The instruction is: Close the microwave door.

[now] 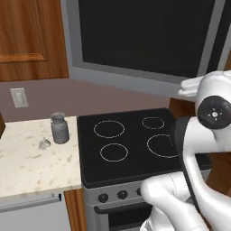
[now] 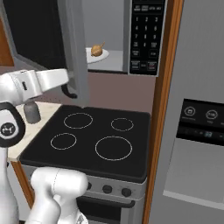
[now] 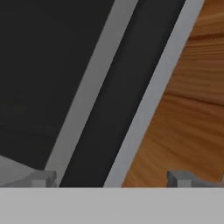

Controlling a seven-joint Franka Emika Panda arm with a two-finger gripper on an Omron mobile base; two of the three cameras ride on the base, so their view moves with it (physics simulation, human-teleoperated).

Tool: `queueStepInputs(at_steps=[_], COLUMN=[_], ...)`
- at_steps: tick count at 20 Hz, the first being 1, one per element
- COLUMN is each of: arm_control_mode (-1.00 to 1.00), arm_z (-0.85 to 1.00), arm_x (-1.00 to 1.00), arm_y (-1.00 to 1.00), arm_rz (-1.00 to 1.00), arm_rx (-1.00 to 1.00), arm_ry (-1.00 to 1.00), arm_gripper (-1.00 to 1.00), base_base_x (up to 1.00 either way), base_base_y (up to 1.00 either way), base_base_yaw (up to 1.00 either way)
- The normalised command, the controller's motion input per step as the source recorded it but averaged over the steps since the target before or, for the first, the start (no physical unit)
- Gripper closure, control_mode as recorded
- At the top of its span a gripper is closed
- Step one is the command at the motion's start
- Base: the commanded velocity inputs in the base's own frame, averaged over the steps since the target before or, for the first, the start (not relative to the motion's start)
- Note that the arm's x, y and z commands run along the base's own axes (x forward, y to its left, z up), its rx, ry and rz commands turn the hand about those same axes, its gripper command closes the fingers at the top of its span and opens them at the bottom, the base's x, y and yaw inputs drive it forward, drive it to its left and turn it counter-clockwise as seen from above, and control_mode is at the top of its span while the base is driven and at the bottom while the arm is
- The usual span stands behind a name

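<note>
Standing partly open above the stove (image 2: 87,140), the microwave door (image 2: 72,48) leaves the microwave (image 2: 144,35) cavity exposed, so closing remains undone. The gripper (image 3: 111,178) faces the door's frame close up, jaws spread wide, holding nothing.

Microwave door (image 2: 70,48) swung open, seen at a slant above stove (image 2: 87,140). Microwave (image 2: 144,35) cavity exposed; plate (image 2: 94,57) with roast chicken (image 2: 98,50) seen inside. Black keypad panel (image 2: 146,37) at right. White arm reaching to door's outer face; black handle end (image 2: 70,92) seen beside wrist. Grey jar (image 2: 31,111) on worktop (image 2: 17,144). Fridge (image 2: 197,131) at right.
</note>
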Motion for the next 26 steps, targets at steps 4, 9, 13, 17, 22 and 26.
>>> queueStepInputs(at_steps=[4,9,13,17,22,26], arm_control_mode=[-1.00,-1.00,-1.00,-1.00,-1.00,-1.00], arm_z=[0.01,0.11,0.03,-0.08,-0.50,-0.30], arm_x=[1.00,0.97,0.87,0.73,0.72,0.95], arm_y=[-0.99,-0.86,-0.70,-0.57,-0.58,-0.61], arm_rz=[0.04,0.00,0.00,0.00,0.00,0.00], arm_rx=[0.00,0.00,0.00,0.00,0.00,0.00], arm_ry=[0.31,0.33,0.21,0.00,-0.23,-0.22], arm_gripper=[-1.00,-1.00,-1.00,-1.00,-1.00,-1.00], base_base_x=[0.00,0.00,0.00,0.00,0.00,0.00], base_base_y=[0.00,0.00,0.00,0.00,0.00,0.00], base_base_yaw=[0.00,0.00,0.00,0.00,0.00,0.00])
